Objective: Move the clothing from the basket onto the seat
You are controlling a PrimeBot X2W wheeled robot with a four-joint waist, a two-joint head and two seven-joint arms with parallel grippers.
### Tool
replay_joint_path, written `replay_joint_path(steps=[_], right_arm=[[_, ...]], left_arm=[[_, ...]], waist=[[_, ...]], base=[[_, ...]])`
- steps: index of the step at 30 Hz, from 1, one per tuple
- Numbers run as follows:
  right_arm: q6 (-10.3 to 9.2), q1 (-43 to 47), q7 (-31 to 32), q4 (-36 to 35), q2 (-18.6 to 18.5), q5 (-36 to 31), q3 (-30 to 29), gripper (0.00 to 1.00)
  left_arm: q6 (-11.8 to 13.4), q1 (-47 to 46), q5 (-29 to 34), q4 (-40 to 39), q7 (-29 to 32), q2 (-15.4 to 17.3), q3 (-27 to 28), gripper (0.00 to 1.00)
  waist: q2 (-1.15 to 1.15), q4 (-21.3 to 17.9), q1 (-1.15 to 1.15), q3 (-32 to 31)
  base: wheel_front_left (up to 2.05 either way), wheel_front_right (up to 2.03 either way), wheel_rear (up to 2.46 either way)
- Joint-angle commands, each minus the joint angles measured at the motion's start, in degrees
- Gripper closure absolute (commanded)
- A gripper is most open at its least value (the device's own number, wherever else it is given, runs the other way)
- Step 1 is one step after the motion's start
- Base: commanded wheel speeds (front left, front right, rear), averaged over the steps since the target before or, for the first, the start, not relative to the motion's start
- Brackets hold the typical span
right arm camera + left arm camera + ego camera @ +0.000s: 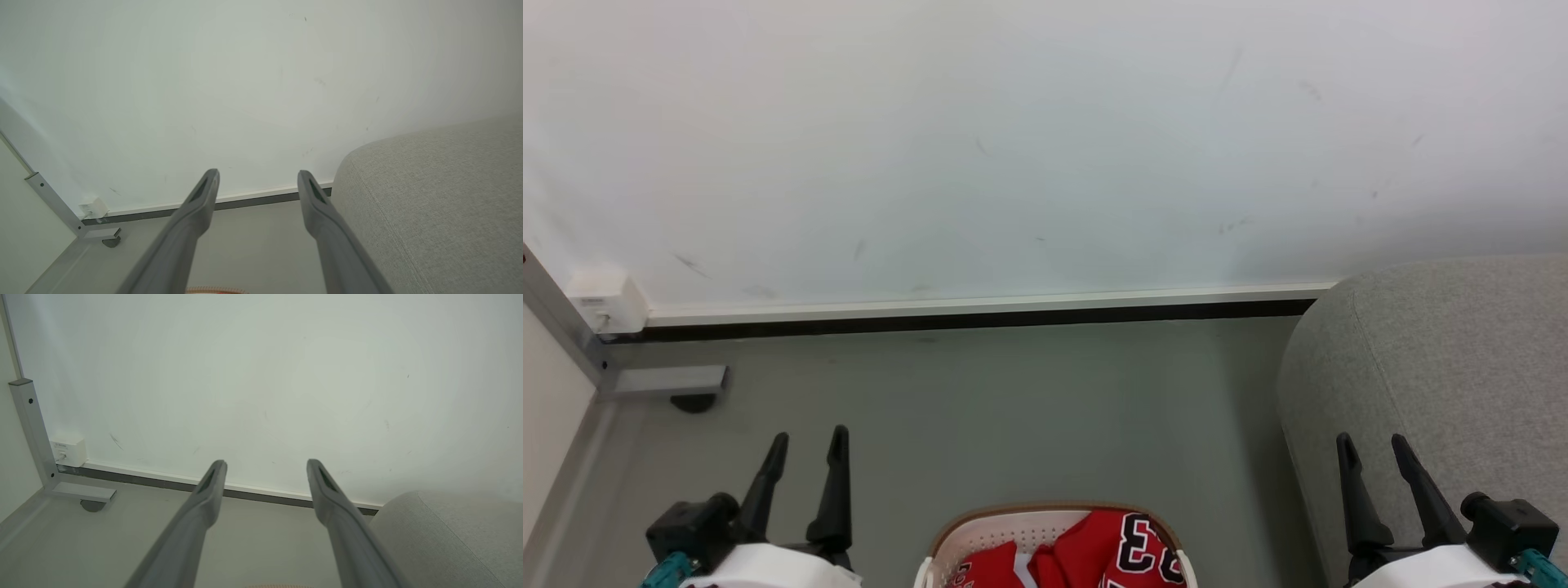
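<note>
Facing a pale wall [1013,147] with both arms low and nothing in hand, the robot looks to be at the very start of the job: the first grasp is not yet made. The left pincer [811,434] sits at the lower left of the head view, its two dark fingers spread apart and pointing toward the wall. The right pincer [1370,439] mirrors it at the lower right, jaws equally wide and empty. Both wrist views look along parted fingers with only floor and wall between them.

The clothing [1086,547], red jerseys with a black, white-edged number showing, lies crumpled inside the basket [968,545]. The basket stands on the grey floor [1013,408] at the bottom centre of the head view, between the two pincers and partly cut off by the lower edge. The seat [1445,367] rises at the right, with its rounded corner just beyond the right pincer and near the basket.

The step in hand is the approach. The basket lies nearer the robot than either set of fingertips, so the next move probably calls for bending or tilting down to bring the whole pile into sight. One pincer must then drop into the basket. The right one seems the better choice, being on the seat's side. It needs to close on a raised fold, lift the jersey clear of the tan rim [1054,507], and swing it right onto the cushion. Loose fabric may drag a second jersey along or catch on the rim.
</note>
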Motion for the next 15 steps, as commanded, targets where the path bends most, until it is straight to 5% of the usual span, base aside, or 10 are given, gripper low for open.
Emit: replay_joint_path(steps=[1, 15], right_arm=[[-0.08, -0.8, -0.5, -0.1, 0.0, -1.8, -0.3, 0.0], [-0.1, -0.3, -0.9, -0.2, 1.1, -7.9, -0.8, 0.0]], left_arm=[[-0.2, -0.8, 1.7, -0.2, -0.5, 0.2, 0.1, 0.0], [-1.0, -0.9, 7.5, 0.1, -2.2, -0.3, 0.6, 0.0]], waist=[[0.0, 0.0, 0.0, 0.0], [0.0, -0.1, 0.0, -0.4]], base=[[0.0, 0.0, 0.0], [0.0, 0.0, 0.0]])
